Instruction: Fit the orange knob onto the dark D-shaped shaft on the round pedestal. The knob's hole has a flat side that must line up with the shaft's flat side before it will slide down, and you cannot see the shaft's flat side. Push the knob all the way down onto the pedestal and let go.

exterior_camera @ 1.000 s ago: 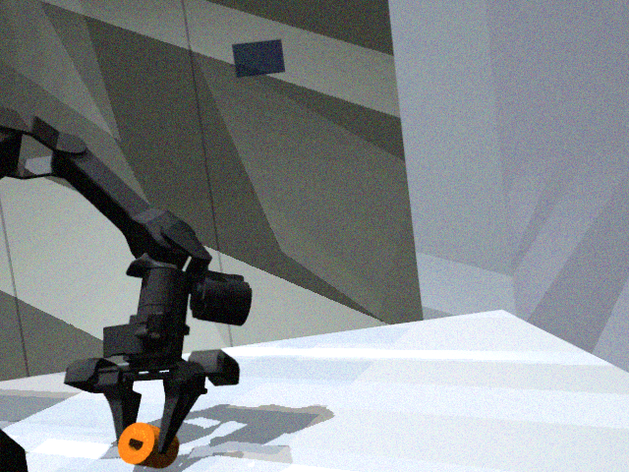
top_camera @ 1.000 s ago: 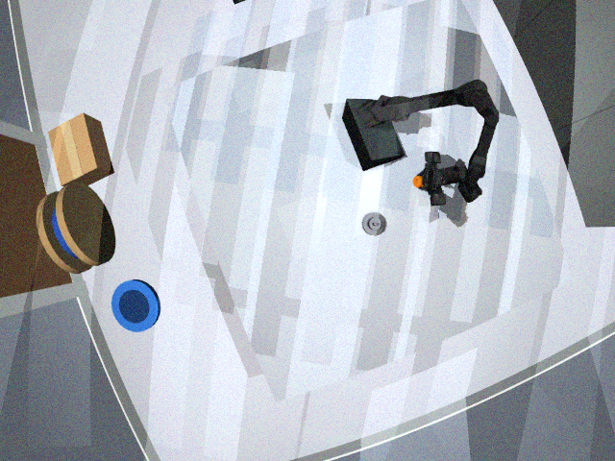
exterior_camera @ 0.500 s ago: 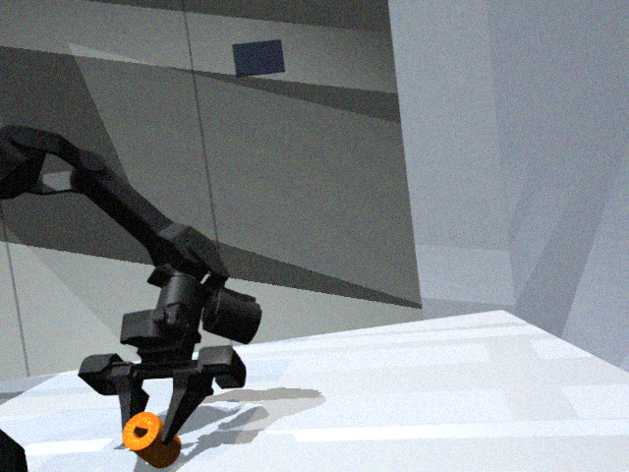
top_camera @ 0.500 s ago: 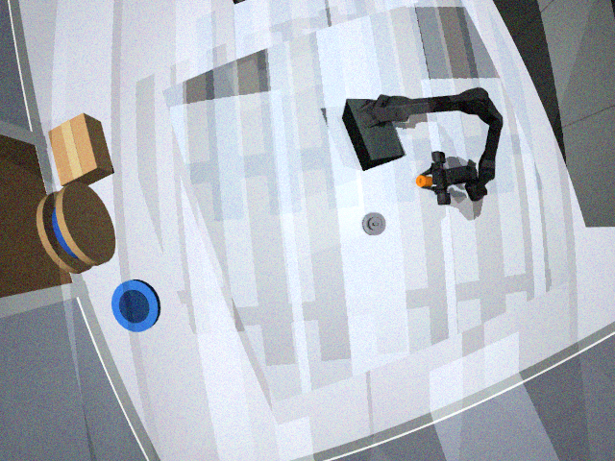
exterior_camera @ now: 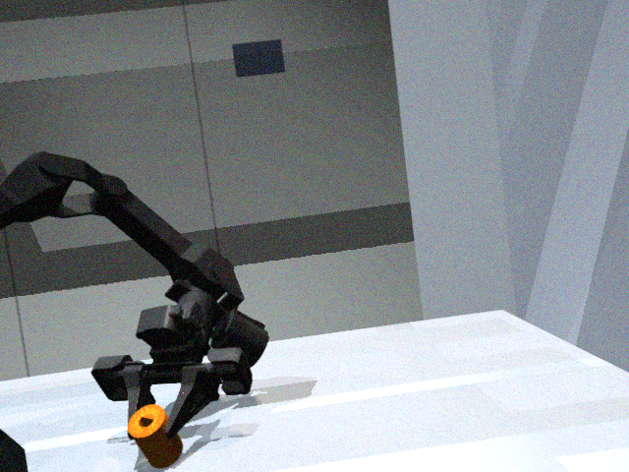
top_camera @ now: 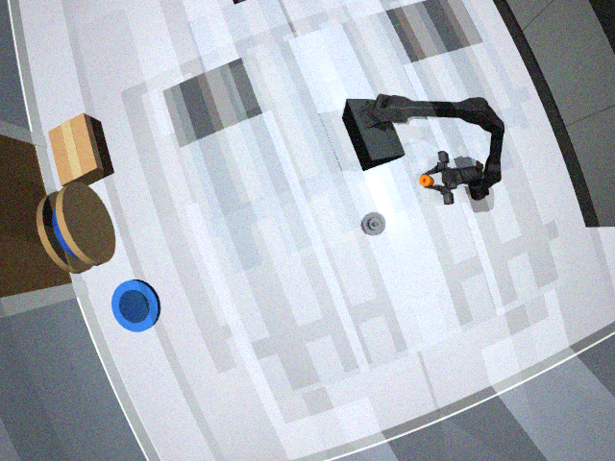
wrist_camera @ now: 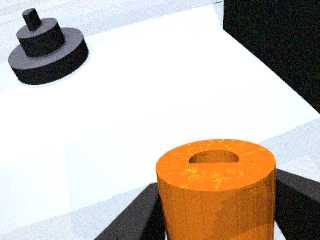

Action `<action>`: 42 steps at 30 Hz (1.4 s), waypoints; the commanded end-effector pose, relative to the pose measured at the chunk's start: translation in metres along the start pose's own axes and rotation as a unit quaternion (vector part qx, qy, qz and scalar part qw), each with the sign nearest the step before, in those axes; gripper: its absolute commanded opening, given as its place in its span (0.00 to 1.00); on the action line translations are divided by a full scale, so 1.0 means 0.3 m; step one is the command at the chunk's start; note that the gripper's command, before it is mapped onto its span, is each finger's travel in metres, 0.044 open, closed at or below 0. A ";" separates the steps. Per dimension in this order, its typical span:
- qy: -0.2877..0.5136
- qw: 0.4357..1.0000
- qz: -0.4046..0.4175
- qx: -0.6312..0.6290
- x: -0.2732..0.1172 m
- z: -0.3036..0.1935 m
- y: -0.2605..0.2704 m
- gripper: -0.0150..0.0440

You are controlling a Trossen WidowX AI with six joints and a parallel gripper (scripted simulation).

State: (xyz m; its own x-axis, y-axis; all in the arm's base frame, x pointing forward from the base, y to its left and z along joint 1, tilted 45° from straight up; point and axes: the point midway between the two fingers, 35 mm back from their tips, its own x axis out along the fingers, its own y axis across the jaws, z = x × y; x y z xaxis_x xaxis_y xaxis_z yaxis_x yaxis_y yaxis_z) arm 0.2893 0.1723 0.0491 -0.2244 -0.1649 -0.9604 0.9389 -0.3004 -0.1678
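Observation:
The orange knob (top_camera: 426, 181) (exterior_camera: 161, 450) (wrist_camera: 217, 215) is held in my gripper (top_camera: 430, 181) (exterior_camera: 150, 436) (wrist_camera: 211, 185), which is shut on its sides. The knob leans in the exterior view, its holed end facing up. In the wrist view the D-shaped hole shows its flat side toward the bottom of the picture. The round grey pedestal (top_camera: 365, 227) (wrist_camera: 47, 72) stands apart from the knob, to its lower left in the top view. The dark shaft (top_camera: 374, 224) (wrist_camera: 31, 20) rises from its middle; its flat side cannot be made out. The pedestal is not in the exterior view.
A black box (top_camera: 380, 143) (exterior_camera: 9, 454) (wrist_camera: 280, 40) under the arm's base stands near the knob and pedestal. Far left in the top view are a wooden block (top_camera: 74, 149), a round brown object (top_camera: 89, 223) and a blue round dish (top_camera: 119, 303).

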 end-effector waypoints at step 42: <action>-0.013 1.000 0.003 0.000 -0.043 -0.022 0.000 0.69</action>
State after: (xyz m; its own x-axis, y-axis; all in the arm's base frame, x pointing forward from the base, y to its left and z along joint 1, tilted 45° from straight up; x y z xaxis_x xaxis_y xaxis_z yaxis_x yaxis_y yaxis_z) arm 0.2939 0.1808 0.0599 -0.2268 -0.1924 -0.9547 0.9402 -0.2989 -0.1632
